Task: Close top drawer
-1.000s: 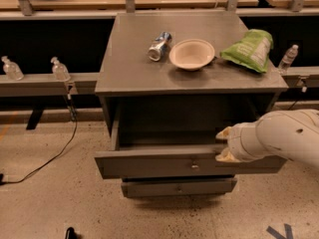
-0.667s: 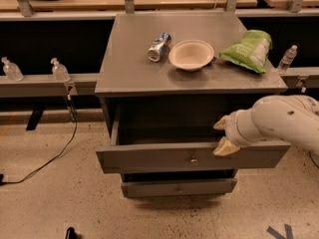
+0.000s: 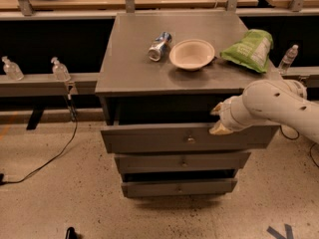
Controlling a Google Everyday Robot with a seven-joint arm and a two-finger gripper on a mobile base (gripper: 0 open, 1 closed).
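The top drawer (image 3: 164,139) is the widest dark-grey front of the cabinet, with a small round metal knob (image 3: 190,139) at its centre. It stands a little out from the cabinet, with a dark gap above its front panel. My gripper (image 3: 218,119) comes in from the right on a white arm (image 3: 271,103) and sits at the upper right edge of the drawer front. Its cream fingertips (image 3: 220,129) are spread apart, and the lower one touches the panel's top edge. It holds nothing.
On the cabinet top (image 3: 129,63) lie a crushed can (image 3: 159,46), a cream bowl (image 3: 192,54) and a green chip bag (image 3: 249,49). Two narrower drawer fronts (image 3: 182,162) sit below. Small bottles (image 3: 60,69) stand on the left rail, and another bottle (image 3: 288,59) stands at the right. A cable (image 3: 50,158) lies on the floor.
The top drawer has slid back toward the cabinet and sticks out less. My gripper has moved with it, inward along the front's right edge.
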